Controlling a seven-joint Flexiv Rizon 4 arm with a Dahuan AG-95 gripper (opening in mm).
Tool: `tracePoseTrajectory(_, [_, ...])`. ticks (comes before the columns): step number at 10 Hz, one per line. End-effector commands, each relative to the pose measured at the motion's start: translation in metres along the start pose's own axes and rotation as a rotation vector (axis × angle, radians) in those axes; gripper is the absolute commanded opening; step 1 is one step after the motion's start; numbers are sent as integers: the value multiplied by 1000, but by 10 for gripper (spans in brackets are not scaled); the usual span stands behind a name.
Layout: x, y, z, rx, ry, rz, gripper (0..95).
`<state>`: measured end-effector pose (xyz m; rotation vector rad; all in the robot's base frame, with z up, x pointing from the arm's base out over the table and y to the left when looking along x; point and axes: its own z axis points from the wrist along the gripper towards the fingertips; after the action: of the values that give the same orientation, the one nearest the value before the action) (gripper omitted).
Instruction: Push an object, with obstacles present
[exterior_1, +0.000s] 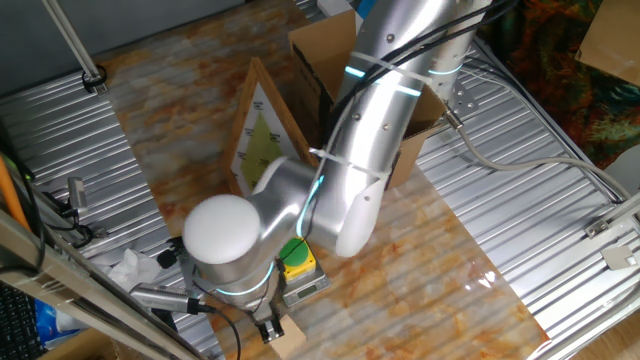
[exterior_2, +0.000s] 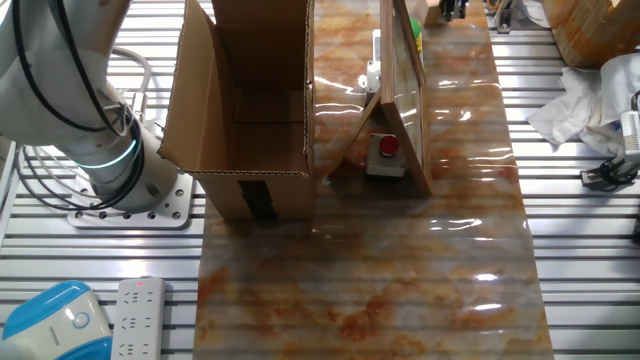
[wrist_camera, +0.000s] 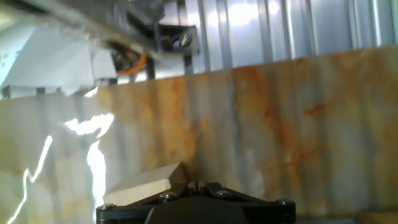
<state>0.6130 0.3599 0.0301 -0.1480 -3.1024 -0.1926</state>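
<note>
On the left in one fixed view, crumpled white paper (exterior_1: 130, 266) lying on the grey metal slats. Next to that, the white board (exterior_1: 262, 140) with a wood frame and a yellow-green diamond, standing tilted on the marble table (exterior_1: 440, 290).

Down low, at the near edge of the table, the gripper (exterior_1: 268, 330), pointing down at the tabletop. Closed, though tiny here; the hand view shows it.

Just to the right of the gripper, the small wooden cube (exterior_1: 290, 338), flat on the table and close to the edge. Very near the gripper, maybe touching, hard to say.

Just behind the cube, the yellow-and-green button (exterior_1: 297, 258) on its grey base (exterior_1: 310, 285), partly tucked under the big silver arm (exterior_1: 370, 150). Farther back and to the right, the open cardboard box (exterior_1: 318, 60), partly behind the arm.

In the hand view, the cube (wrist_camera: 144, 185) low on the left, right up against the dark body of the gripper, with bare marble ahead.

In the other fixed view, the box (exterior_2: 245, 100) on the left and the board (exterior_2: 402, 110) seen edge-on just to its right.
</note>
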Motion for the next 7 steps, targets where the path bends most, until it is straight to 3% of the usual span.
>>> tracePoseTrajectory(1, [4, 5, 2, 9, -4, 7, 0])
tracePoseTrajectory(6, [23, 18, 4, 38, -19, 28, 0])
tracePoseTrajectory(7, [27, 20, 3, 26, -15, 34, 0])
